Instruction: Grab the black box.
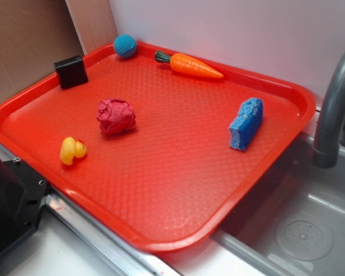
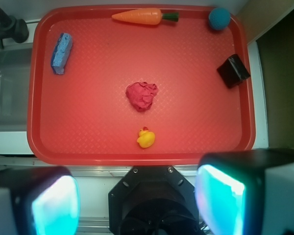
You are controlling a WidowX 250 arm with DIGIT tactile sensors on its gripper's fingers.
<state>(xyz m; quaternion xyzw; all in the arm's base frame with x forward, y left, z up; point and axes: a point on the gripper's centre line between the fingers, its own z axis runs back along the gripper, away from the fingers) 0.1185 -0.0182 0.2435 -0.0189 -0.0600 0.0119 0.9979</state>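
The black box (image 1: 71,71) stands at the left edge of the red tray (image 1: 178,190), close to the rim. In the wrist view the black box (image 2: 233,71) lies near the tray's right edge (image 2: 249,98). My gripper (image 2: 137,203) hangs high above the near side of the tray, over the black robot base (image 2: 154,200). Its two fingers, with glowing cyan pads (image 2: 54,205), stand wide apart and hold nothing. The gripper does not show in the exterior view.
On the tray lie a crumpled red paper ball (image 1: 115,116), a yellow duck (image 1: 72,150), a carrot (image 1: 192,65), a blue ball (image 1: 125,45) and a blue sponge (image 1: 246,123). A grey faucet (image 1: 333,109) and sink (image 1: 302,230) are at the right.
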